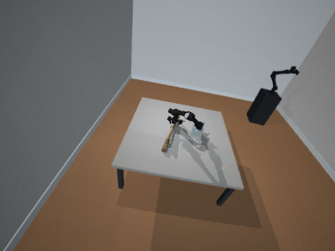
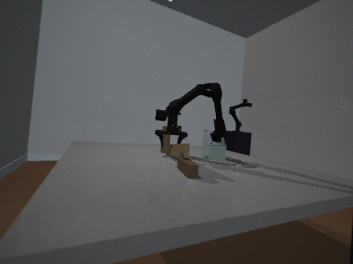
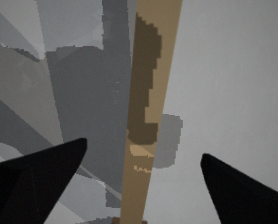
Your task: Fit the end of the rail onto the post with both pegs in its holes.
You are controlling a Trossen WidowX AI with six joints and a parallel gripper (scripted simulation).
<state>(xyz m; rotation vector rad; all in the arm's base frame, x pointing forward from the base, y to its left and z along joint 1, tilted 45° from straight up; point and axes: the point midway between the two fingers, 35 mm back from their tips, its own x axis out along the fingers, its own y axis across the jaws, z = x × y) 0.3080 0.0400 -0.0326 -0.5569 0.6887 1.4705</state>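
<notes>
The long tan rail (image 1: 169, 136) (image 2: 180, 149) (image 3: 159, 75) runs from the low brown footboard block (image 1: 164, 148) (image 2: 187, 167) toward the upright brown post (image 2: 166, 138). In the top view the arm mostly covers the post. My gripper (image 1: 175, 122) (image 2: 171, 145) (image 3: 143, 151) is open, pointing down above the rail near the post. In the wrist view the rail passes between the spread fingertips, somewhat nearer the left one, with a wide gap at each side. The pegs, the holes and the contact between rail end and post cannot be made out.
A pale green box (image 1: 196, 132) (image 2: 214, 151) stands at the arm's base on the table (image 1: 140, 152) (image 2: 112, 196). A black pedestal (image 1: 264, 106) (image 2: 239, 142) with another arm stands off the table. Arm shadows fall across the rail and table.
</notes>
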